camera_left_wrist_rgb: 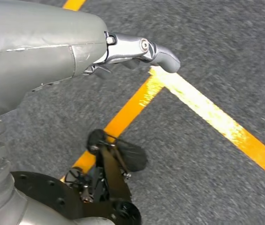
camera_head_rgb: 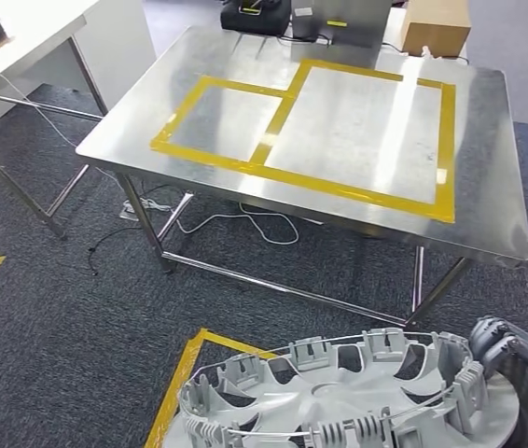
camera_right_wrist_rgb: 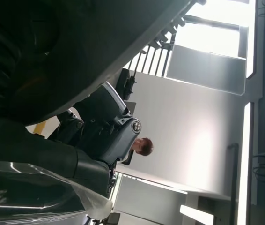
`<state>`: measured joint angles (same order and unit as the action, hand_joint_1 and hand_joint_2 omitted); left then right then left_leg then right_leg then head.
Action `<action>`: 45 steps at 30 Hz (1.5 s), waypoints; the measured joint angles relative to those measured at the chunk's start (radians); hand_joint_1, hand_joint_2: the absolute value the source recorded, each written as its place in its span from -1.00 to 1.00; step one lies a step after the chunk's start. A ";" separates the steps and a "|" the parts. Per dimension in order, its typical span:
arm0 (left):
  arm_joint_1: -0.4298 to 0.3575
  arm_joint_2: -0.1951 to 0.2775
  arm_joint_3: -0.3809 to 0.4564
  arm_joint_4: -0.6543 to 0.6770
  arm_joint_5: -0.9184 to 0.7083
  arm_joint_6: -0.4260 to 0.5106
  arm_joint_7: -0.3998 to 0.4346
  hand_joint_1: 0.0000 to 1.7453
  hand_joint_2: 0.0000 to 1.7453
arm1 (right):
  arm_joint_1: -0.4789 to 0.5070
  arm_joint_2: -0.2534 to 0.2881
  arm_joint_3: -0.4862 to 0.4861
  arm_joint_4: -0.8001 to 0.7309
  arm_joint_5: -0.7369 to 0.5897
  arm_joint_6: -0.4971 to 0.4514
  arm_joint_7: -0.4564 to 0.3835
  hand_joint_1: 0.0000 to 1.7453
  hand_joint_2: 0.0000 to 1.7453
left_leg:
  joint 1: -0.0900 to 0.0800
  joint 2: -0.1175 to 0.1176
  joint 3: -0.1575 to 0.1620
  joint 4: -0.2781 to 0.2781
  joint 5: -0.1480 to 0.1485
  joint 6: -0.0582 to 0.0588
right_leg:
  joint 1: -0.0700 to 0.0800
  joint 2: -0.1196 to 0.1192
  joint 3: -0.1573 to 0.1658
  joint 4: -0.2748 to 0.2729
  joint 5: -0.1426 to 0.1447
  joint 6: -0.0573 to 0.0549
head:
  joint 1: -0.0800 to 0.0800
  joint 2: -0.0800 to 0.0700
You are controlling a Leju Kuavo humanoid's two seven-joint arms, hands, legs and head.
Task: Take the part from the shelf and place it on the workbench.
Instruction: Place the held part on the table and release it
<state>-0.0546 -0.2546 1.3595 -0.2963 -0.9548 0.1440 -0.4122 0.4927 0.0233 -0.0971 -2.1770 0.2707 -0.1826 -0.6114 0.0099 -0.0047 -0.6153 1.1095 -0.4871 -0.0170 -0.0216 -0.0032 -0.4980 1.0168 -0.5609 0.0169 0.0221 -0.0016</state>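
Right hand fingers clamped on wheel cover rim, short of table. Left hand fingers apart, holding nothing.

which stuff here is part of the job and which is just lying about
Belongs to the job:
- grey wheel cover, the part being carried
- right hand, holding the cover's rim
- steel workbench with yellow tape rectangles

Just lying about:
- cardboard box at the bench's far edge
- white table
- cables on the carpet
- yellow floor tape

bright overhead light | glare on workbench | right wrist backlit, dark
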 joint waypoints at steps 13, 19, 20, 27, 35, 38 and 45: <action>-0.001 0.000 0.000 0.000 -0.002 -0.004 0.002 -1.00 1.00 | 0.001 0.001 -0.001 0.000 0.010 0.000 0.001 1.00 1.00 | -0.009 -0.003 0.075 -0.070 -0.046 0.055 | 0.002 0.001 -0.178 0.211 -0.011 0.024 | 0.012 0.000; -0.005 -0.001 0.000 0.000 -0.007 -0.004 0.002 -1.00 1.00 | 0.001 0.001 -0.002 0.000 0.010 0.000 0.002 1.00 1.00 | -0.010 -0.004 0.100 -0.074 -0.076 0.029 | 0.012 0.004 -0.091 0.030 0.052 0.006 | 0.007 0.000; -0.006 -0.001 0.000 0.000 -0.007 -0.004 0.002 -1.00 1.00 | 0.002 0.001 -0.002 0.000 0.010 -0.001 0.002 1.00 1.00 | -0.009 -0.003 0.103 -0.071 -0.081 0.023 | 0.010 0.005 -0.086 0.025 0.051 0.002 | 0.006 0.000; -0.002 0.001 0.000 0.000 -0.007 -0.003 0.002 -1.00 1.00 | 0.001 0.002 -0.002 0.000 0.007 -0.006 0.002 1.00 1.00 | 0.000 -0.002 -0.060 0.193 -0.137 -0.001 | 0.003 0.000 -0.039 0.011 0.023 -0.015 | -0.001 0.000; -0.002 0.006 0.000 0.000 -0.004 -0.004 0.003 -1.00 1.00 | -0.006 0.003 0.000 0.000 -0.016 0.002 0.006 1.00 1.00 | -0.006 0.000 0.027 -0.051 -0.015 0.031 | 0.004 -0.001 -0.004 0.000 -0.015 0.022 | -0.004 0.000; -0.001 0.006 0.000 0.000 -0.003 -0.005 0.003 -1.00 1.00 | -0.008 0.003 0.000 0.000 -0.018 0.002 0.007 1.00 1.00 | -0.002 0.001 0.039 -0.065 -0.018 0.050 | 0.003 0.000 -0.051 0.090 -0.064 0.031 | 0.001 0.000; -0.001 0.004 0.000 0.000 -0.004 -0.006 0.005 -1.00 1.00 | -0.008 0.004 0.000 0.000 -0.040 0.006 0.009 1.00 1.00 | -0.014 -0.002 0.079 -0.067 -0.051 0.058 | 0.007 0.001 -0.142 0.126 0.030 0.017 | 0.004 0.000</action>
<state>-0.0551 -0.2506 1.3596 -0.2963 -0.9586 0.1379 -0.4073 0.4842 0.0271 -0.0976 -2.1770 0.2303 -0.1770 -0.6020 -0.0036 -0.0071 -0.5360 1.0424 -0.5385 0.0407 -0.0144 -0.0025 -0.6401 1.1425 -0.5308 0.0339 0.0261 -0.0015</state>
